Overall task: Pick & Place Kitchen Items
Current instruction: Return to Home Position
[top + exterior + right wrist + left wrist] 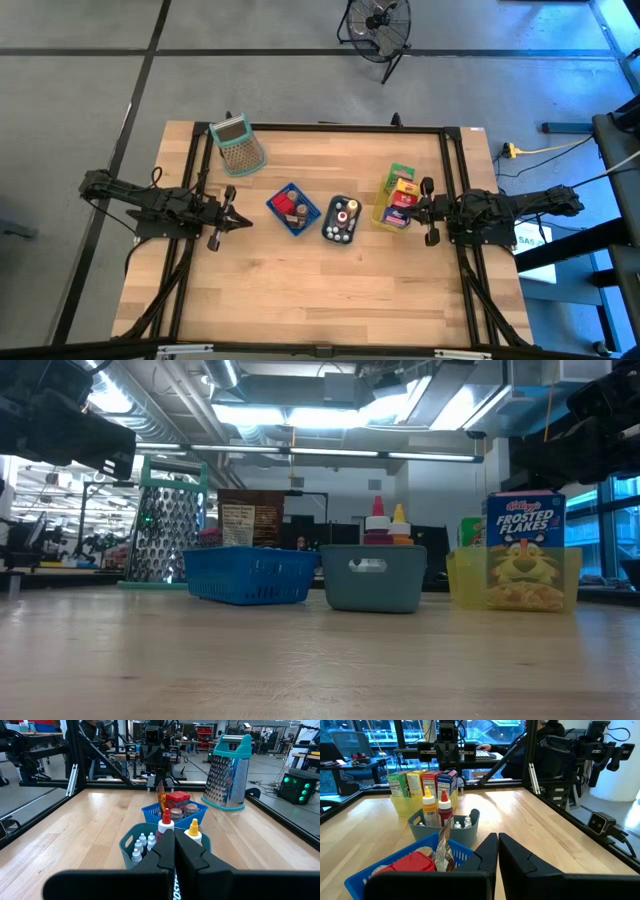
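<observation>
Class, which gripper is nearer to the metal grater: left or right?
Left. The left gripper is near the grater, on its side; the right gripper is across the table, beside the yellow bin.

High view: you get even overhead light on pale wooden tabletop (300, 300); shadows short, soft. Low view: long ceiling strip lights (330, 453) glare; left arm (60, 420), right arm (580, 430) read as dark silhouettes; blue Frosted Flakes cereal box (525, 550) well lit. Left wrist view: daylight through windows (375, 732), bright sheen on wood. Right wrist view: steel box grater with teal handle (227, 775) glints.
</observation>
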Robot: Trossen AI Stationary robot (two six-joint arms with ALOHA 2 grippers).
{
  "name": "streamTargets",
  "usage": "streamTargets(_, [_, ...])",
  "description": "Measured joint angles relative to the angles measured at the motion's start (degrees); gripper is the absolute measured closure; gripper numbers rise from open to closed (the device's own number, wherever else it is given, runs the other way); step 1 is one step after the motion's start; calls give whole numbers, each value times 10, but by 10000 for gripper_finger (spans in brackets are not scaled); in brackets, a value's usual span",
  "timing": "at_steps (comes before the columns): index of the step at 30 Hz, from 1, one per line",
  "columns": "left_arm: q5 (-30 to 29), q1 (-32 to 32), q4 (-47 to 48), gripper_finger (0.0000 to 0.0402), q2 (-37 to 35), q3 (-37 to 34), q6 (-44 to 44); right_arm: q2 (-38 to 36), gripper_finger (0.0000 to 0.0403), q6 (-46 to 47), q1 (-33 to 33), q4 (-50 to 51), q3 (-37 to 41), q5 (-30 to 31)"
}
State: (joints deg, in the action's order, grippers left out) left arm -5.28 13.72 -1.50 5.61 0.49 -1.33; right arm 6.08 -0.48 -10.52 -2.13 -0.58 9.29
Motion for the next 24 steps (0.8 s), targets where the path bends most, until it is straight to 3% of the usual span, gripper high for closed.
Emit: streamTargets(24, [0, 0, 0, 392, 0, 0, 0, 0, 400, 0, 0, 0, 0, 0])
